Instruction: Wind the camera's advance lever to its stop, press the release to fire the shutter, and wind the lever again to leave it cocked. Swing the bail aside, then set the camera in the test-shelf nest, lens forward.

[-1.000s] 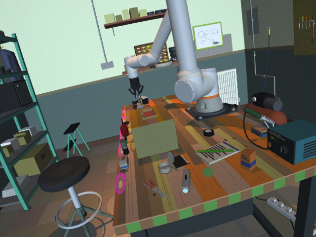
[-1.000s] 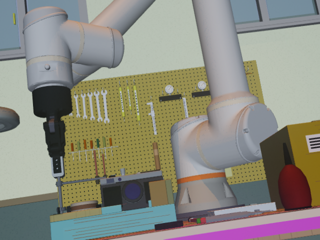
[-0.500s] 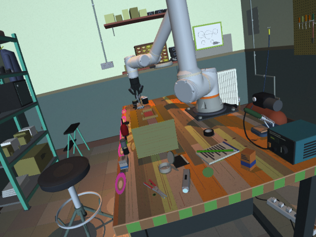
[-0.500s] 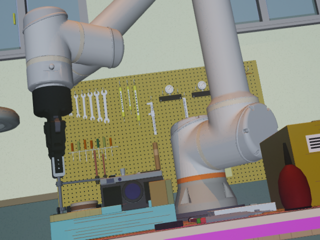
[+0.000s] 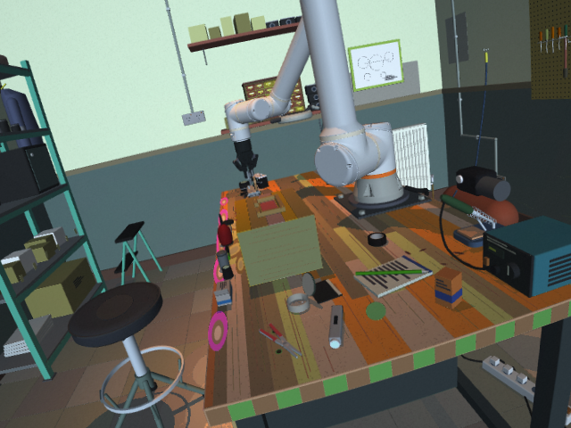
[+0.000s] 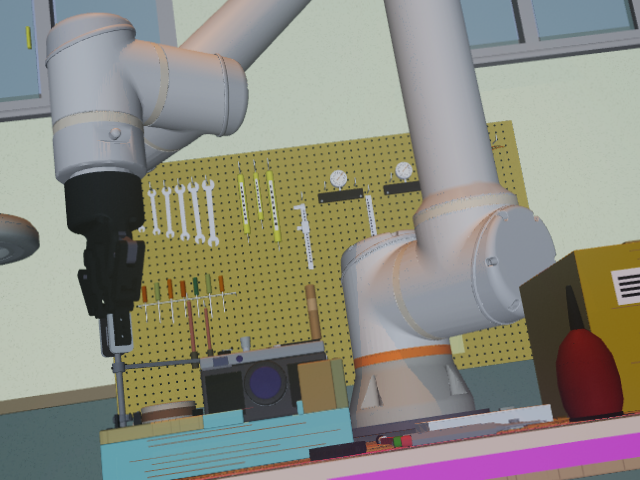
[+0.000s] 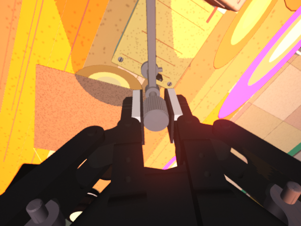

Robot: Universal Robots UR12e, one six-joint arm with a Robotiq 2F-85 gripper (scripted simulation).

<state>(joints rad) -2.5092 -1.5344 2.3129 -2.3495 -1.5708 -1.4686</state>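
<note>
The bail's thin horizontal rod (image 6: 160, 365) reaches from an upright post (image 6: 120, 387) across to the top of the camera (image 6: 261, 380), which sits lens outward on the light-blue fixture (image 6: 227, 439) at the bench's far corner. I have my gripper (image 7: 154, 105) closed around the bail's knurled knob (image 7: 156, 116) at the top of the post, coming straight down from above. In the side camera the gripper (image 5: 249, 177) stands just left of the camera (image 5: 261, 180). The nest is hidden from me.
Behind the fixture a pegboard (image 6: 320, 243) carries wrenches and screwdrivers, and the arm's base (image 5: 378, 184) stands to the right. An olive box (image 5: 279, 249) sits mid-bench, with a red blower (image 5: 225, 234) at the left edge. A round tape-like disc (image 7: 109, 79) lies beside the post.
</note>
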